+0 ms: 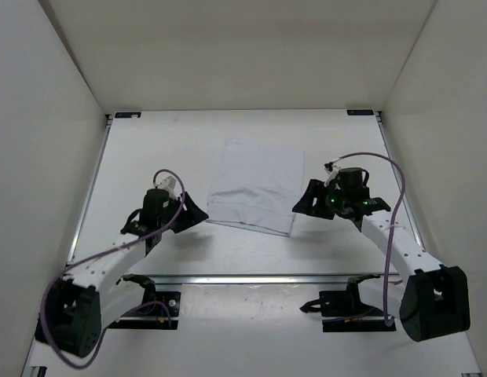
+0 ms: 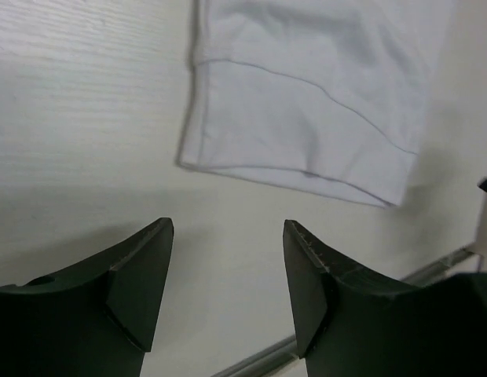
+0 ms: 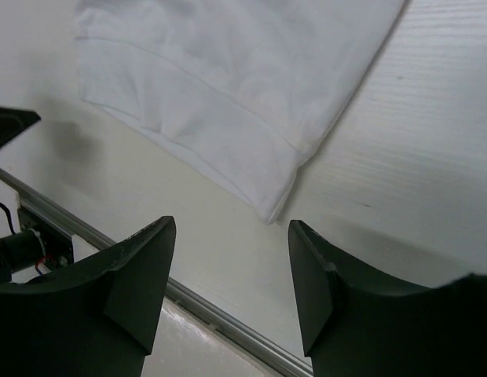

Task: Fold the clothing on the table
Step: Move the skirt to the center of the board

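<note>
Near edge first: left gripper (image 1: 193, 212) has its jaws spread wide and holds nothing, just short of the near-left corner. Right gripper (image 1: 308, 203) is open and empty too, beside the near-right corner. Farther out, the clothing (image 1: 258, 187) lies flat mid-table (image 1: 149, 149), hem toward the arms. Risk: thin fabric. A shallow pinch could miss or bunch the hem, and uneven lifts would skew the fold.
</note>
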Controlling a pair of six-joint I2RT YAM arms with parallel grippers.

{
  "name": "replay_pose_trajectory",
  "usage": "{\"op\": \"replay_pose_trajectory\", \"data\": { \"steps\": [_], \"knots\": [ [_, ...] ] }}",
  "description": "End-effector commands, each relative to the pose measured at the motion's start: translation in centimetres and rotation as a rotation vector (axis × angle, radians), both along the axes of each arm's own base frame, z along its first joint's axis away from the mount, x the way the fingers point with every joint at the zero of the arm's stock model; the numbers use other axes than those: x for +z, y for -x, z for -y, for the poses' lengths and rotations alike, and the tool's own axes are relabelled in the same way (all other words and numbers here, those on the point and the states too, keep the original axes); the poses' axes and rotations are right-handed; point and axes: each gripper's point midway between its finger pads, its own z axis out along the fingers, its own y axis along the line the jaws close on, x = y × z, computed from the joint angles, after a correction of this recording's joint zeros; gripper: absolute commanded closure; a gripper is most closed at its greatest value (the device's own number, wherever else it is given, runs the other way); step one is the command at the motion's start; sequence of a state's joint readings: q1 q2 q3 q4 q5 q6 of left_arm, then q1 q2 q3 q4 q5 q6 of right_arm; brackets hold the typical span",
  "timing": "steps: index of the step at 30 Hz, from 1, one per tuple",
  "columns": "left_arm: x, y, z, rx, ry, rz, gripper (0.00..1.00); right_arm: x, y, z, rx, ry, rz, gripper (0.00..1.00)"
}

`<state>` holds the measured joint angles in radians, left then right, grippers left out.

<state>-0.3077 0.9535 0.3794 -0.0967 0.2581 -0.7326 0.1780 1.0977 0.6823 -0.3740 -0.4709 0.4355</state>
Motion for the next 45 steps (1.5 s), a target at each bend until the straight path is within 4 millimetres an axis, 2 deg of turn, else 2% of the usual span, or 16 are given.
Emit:
{"op": "replay_pose_trajectory", "data": {
  "steps": [1,4,8,10,14,18,22,23,24,26,27,30,36,37,42,45],
  "knots": [
    [-0.8,-1.8,-1.2,-0.021,-0.196,-0.056,0.31,-1.2,0.2,-1.1,0.016,0.043,-0.007,0.44],
    [-2.4,-2.8,-0.4,-0.085,-0.260,-0.136,0.31,-3.9,0.4,-1.1,-0.027,0.050,-0.092,0.46],
    [-4.7,-3.7,0.7,-0.118,-0.275,-0.202,0.33,-6.3,0.8,-0.6,-0.083,0.004,-0.187,0.47],
    [-5.1,-4.3,1.3,-0.138,-0.290,-0.211,0.36,-7.4,1.1,-0.5,-0.099,-0.027,-0.233,0.50],
    [-6.9,-3.9,1.7,-0.198,-0.359,-0.283,0.35,-8.6,1.4,-0.9,-0.107,-0.028,-0.288,0.50],
    [-7.2,-4.3,1.6,-0.194,-0.371,-0.294,0.38,-9.3,1.5,-2.2,-0.086,-0.036,-0.324,0.50],
    [-7.8,-4.7,1.4,-0.206,-0.419,-0.333,0.57,-10.4,1.7,-2.8,-0.073,-0.018,-0.364,0.54],
    [-8.1,-4.5,1.4,-0.218,-0.432,-0.350,0.67,-10.5,1.4,-3.1,-0.061,-0.013,-0.371,0.61],
    [-8.4,-4.7,1.4,-0.229,-0.444,-0.354,0.71,-10.2,1.2,-3.5,-0.042,-0.004,-0.363,0.76],
    [-8.2,-4.7,1.7,-0.238,-0.439,-0.353,1.00,-10.6,1.7,-3.6,-0.033,0.027,-0.411,1.00],
    [-8.2,-4.5,1.5,-0.233,-0.438,-0.359,1.00,-10.4,1.3,-3.6,-0.032,0.037,-0.402,1.00],
    [-7.3,-3.7,0.9,-0.215,-0.415,-0.348,1.00,-10.2,2.2,-2.6,-0.023,0.087,-0.424,1.00],
    [-5.4,0.1,-1.0,-0.153,-0.285,-0.331,1.00,-7.8,4.4,0.2,-0.008,0.055,-0.406,1.00],
    [-5.5,1.1,-1.0,-0.161,-0.284,-0.337,1.00,-8.0,5.4,0.5,-0.002,0.065,-0.434,1.00],
    [-5.1,4.7,-0.1,-0.191,-0.207,-0.347,1.00,-7.4,8.6,0.2,0.046,0.086,-0.451,1.00],
    [-4.0,6.9,0.8,-0.207,-0.155,-0.339,1.00,-6.7,10.8,0.0,0.066,0.069,-0.470,1.00]
  ]
}}
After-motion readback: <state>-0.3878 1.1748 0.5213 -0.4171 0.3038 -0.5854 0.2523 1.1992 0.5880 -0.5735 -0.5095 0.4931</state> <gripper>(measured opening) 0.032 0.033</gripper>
